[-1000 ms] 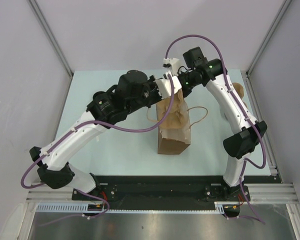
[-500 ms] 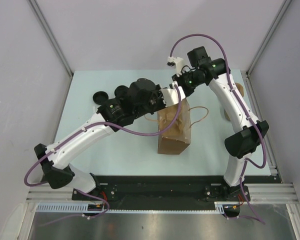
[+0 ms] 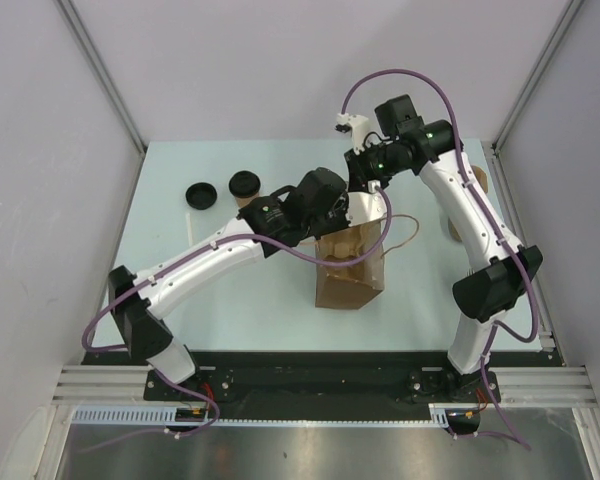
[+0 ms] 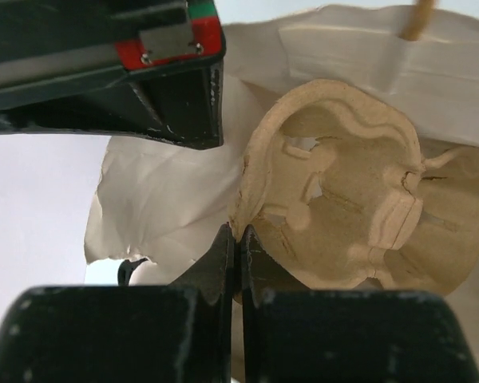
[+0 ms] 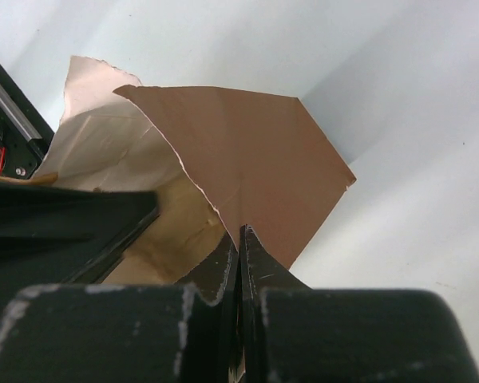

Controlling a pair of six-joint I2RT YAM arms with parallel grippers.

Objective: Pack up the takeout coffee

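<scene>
Step in hand, as we read it: seating the pulp carrier [image 4: 343, 183] in the paper bag [image 3: 352, 270] ahead of the cup. To do it well, we'd hold the bag mouth spread and bring the carrier down level, so its corners don't snag the bag wall or the twine handle [image 3: 405, 235]. We'd release only once it lies flat on the bag floor, since a tilted carrier means a tipped cup later. The bag rim looks ragged in the wrist views, so no hard pull on it.

Left end effector [image 4: 238, 235]: fingers together, clamped on the thin edge of the carrier, inside the bag mouth.

Right end effector [image 5: 239, 235]: fingers together, pinching the bag rim on the bag's 12 o'clock side and holding it up.

The takeout coffee [image 3: 244, 184] stands upright on the bench [image 3: 230, 290] with its black lid on. It is at about 10 o'clock from the bag, well apart from it, with nothing gripping it. A loose black lid [image 3: 199, 194] lies near it at its 9 o'clock.

We can't tell how deep the carrier sits because the left arm covers the bag mouth from above. It is probably not bottomed out.
</scene>
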